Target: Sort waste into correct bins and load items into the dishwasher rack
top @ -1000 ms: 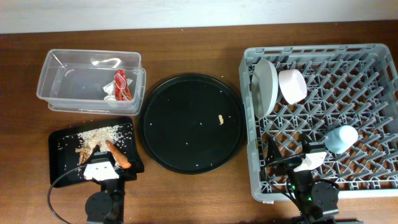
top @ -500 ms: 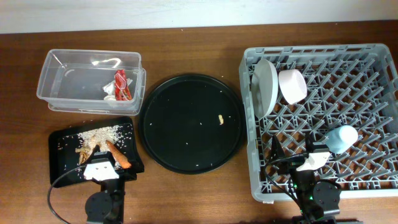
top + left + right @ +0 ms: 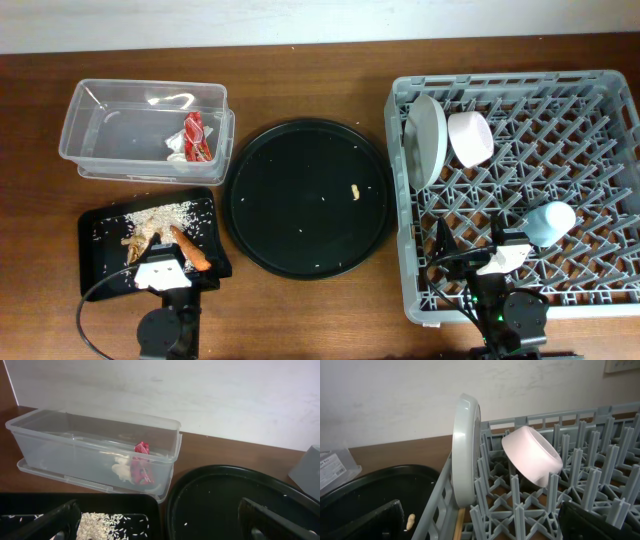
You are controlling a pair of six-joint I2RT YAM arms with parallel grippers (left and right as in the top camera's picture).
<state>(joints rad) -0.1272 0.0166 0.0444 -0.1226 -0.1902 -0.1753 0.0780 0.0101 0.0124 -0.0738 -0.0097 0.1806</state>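
The clear tub (image 3: 110, 125) at the back left holds the red wrapper (image 3: 197, 135) and white tissue (image 3: 177, 153); both also show in the left wrist view, the wrapper (image 3: 141, 462) and the tissue (image 3: 121, 471). The shallow black tray (image 3: 100, 255) holds rice (image 3: 160, 213) and the carrot stick (image 3: 190, 248). The grey rack (image 3: 590, 90) holds the plate (image 3: 428, 138) on edge, the white bowl (image 3: 470, 138) and the light-blue cup (image 3: 550, 222). My left gripper (image 3: 157, 522) is open and empty over the black tray's near end. My right gripper (image 3: 480, 520) is open and empty over the rack's near left corner.
The large round black tray (image 3: 308, 240) sits in the middle with a beige food scrap (image 3: 354, 190) and a few grains on it. A wooden stick (image 3: 458, 524) lies in the rack under the plate (image 3: 465, 450), next to the bowl (image 3: 532, 455).
My right arm has hardly moved. Nothing else has moved.
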